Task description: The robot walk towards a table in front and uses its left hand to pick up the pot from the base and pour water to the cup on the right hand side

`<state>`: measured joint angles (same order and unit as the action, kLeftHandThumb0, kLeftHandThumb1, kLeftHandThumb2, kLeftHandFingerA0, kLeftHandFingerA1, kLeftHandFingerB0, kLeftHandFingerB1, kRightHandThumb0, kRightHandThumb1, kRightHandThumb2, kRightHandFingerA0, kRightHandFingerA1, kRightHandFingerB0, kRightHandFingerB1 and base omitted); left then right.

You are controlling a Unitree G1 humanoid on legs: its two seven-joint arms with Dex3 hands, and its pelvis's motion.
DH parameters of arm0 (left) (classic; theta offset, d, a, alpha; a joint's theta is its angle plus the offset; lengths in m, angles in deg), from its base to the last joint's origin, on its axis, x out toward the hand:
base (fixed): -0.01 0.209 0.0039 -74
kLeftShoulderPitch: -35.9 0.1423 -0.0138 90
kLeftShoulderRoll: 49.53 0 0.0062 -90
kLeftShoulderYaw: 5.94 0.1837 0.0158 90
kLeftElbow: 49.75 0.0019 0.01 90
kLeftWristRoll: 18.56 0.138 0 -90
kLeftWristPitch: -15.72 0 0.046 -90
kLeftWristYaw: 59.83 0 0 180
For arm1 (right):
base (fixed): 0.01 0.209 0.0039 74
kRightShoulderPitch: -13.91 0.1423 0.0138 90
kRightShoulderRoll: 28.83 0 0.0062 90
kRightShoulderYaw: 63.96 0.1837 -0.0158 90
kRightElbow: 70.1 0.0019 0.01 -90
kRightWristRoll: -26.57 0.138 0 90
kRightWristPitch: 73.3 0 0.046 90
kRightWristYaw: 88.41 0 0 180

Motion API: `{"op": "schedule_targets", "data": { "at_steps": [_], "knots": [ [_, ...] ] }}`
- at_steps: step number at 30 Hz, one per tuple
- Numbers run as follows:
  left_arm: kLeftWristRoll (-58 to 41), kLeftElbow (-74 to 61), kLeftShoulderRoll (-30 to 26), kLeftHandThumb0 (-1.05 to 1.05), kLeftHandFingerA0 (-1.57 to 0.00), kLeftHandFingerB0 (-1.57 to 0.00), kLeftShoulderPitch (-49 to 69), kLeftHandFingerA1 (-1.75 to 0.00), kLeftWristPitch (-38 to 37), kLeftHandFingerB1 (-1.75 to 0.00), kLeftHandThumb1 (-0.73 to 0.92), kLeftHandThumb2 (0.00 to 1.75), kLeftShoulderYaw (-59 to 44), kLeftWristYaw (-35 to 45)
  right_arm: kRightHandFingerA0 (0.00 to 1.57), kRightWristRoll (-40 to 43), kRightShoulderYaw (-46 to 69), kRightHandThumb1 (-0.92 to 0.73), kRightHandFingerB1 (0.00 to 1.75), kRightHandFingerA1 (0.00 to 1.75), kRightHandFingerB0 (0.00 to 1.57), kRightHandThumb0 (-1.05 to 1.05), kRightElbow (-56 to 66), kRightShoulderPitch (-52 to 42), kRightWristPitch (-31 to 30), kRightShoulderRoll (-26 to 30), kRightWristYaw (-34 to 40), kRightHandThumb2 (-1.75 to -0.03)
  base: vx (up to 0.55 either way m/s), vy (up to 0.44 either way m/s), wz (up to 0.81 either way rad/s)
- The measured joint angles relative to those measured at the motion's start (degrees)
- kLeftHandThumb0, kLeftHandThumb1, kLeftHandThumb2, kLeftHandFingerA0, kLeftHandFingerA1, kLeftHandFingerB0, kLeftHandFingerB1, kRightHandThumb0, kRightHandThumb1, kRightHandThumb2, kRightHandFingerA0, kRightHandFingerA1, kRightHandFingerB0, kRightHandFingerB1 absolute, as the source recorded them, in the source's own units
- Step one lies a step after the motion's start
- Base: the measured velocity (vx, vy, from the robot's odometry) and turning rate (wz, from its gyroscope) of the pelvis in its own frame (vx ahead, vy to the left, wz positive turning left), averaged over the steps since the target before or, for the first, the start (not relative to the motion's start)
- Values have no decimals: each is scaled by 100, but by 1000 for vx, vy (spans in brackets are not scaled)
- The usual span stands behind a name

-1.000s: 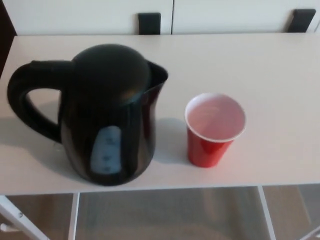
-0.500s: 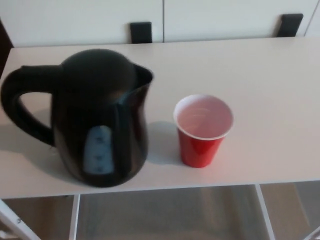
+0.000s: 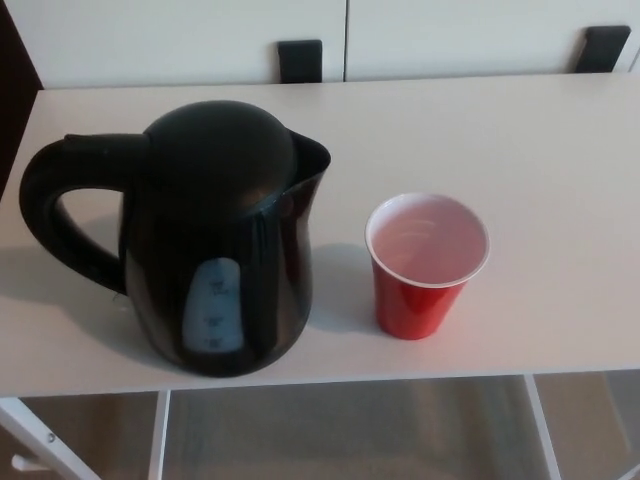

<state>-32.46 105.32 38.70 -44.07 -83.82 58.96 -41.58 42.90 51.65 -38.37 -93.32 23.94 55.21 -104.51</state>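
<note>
Still unheld, black pot (image 3: 215, 240) upright beside red cup (image 3: 427, 262), neither robot hand visible.

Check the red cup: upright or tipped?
Upright. The red cup stands on the table, its round white rim facing up, beside the kettle.

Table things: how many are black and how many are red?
Black: 1, the kettle
Red: 1, the cup
Total: 2 things on the table
</note>
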Motion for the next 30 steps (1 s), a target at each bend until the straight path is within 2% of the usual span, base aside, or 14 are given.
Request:
{"op": "schedule_targets", "data": {
  "at_steps": [1, 2, 5, 6, 8, 9, 12, 16, 19, 20, 24, 25, 29, 30],
  "knots": [
    [-1, -3, 0, -12, -36, -22, -5, -56, 15, -50, 46, 89, 1, 0, 53, -4, -2, -51, 41, 53, 37, -18, 0, -1, 1, 0, 3, -59, 0, 0, 0],
    [0, -18, 0, -14, -51, -37, -13, -39, 30, -35, 63, 59, 17, -5, 54, -5, -1, -51, 41, 53, 38, -17, -36, 14, 3, 3, 3, -58, 0, 0, 0],
    [4, -55, 0, -15, -49, -36, -38, -40, 41, -36, 62, 60, 66, -49, 61, -3, 19, -53, 39, 54, 41, -12, -162, 85, 4, 4, 10, -55, 0, 0, 0],
    [3, -70, 0, -11, -39, -22, -44, -57, 54, -50, 45, 89, 76, -67, 60, -3, 25, -53, 39, 53, 41, -11, -204, 113, 4, 4, 13, -55, 0, 0, 0],
    [0, -101, 0, -15, -38, -20, -60, -57, 69, -49, 47, 91, 76, -84, 54, -2, 43, -51, 42, 53, 39, -18, -259, 147, 5, 4, 14, -59, 0, 0, 0],
    [-1, -121, 0, -17, -50, -35, -66, -39, 79, -35, 63, 59, 76, -90, 55, -3, 45, -52, 42, 53, 39, -19, -265, 151, 7, 4, 13, -59, 0, 0, 0],
    [-14, -276, 1, -21, -59, -37, -49, -40, 99, -35, 61, 58, 46, -124, 52, -3, 49, -53, 40, 50, 38, -15, -264, 163, 15, 4, 13, -58, 0, 0, 0],
    [-90, -583, 25, -21, -59, -37, -34, -40, 117, -35, 61, 58, -151, -284, 52, -3, 67, -53, 40, 50, 38, -15, -279, 212, 17, 4, 21, -58, 0, 0, 0],
    [-151, -1059, 74, -23, -58, -32, 107, -39, 155, -34, 53, 56, -325, -397, 51, -6, 67, -51, 41, 50, 38, -17, -306, 243, 23, 6, 22, -58, 0, 0, 0],
    [-180, -1275, 77, -38, -34, -29, 171, -40, 157, -39, 45, 65, -386, -424, 40, -7, 65, -38, 52, 61, 23, -10, -323, 252, 23, 7, 21, -84, 0, 0, 0],
    [-239, -2214, 72, -38, -34, -29, 456, -40, 164, -39, 45, 65, -606, -490, 40, -10, 52, -38, 52, 61, 23, -10, -311, 269, 23, 6, 2, -84, 0, 0, 0],
    [-248, -2407, 72, -55, -28, -19, 519, -39, 167, -36, 42, 68, -644, -503, 40, -10, 50, -37, 52, 61, 25, -8, -307, 273, 22, 6, -2, -83, 0, 0, 0],
    [-296, -3503, 19, -55, -28, -19, 721, -39, 219, -36, 42, 68, -902, -566, 40, -10, 49, -37, 52, 61, 25, -8, -301, 303, 21, 6, -7, -83, 0, 0, 0],
    [-306, -3741, 6, -20, -7, -6, 754, -52, 236, -50, 35, 87, -957, -577, 41, -10, 49, -38, 52, 61, 25, -6, -300, 316, 21, 6, -8, -85, 0, 0, 0]
  ]
}}
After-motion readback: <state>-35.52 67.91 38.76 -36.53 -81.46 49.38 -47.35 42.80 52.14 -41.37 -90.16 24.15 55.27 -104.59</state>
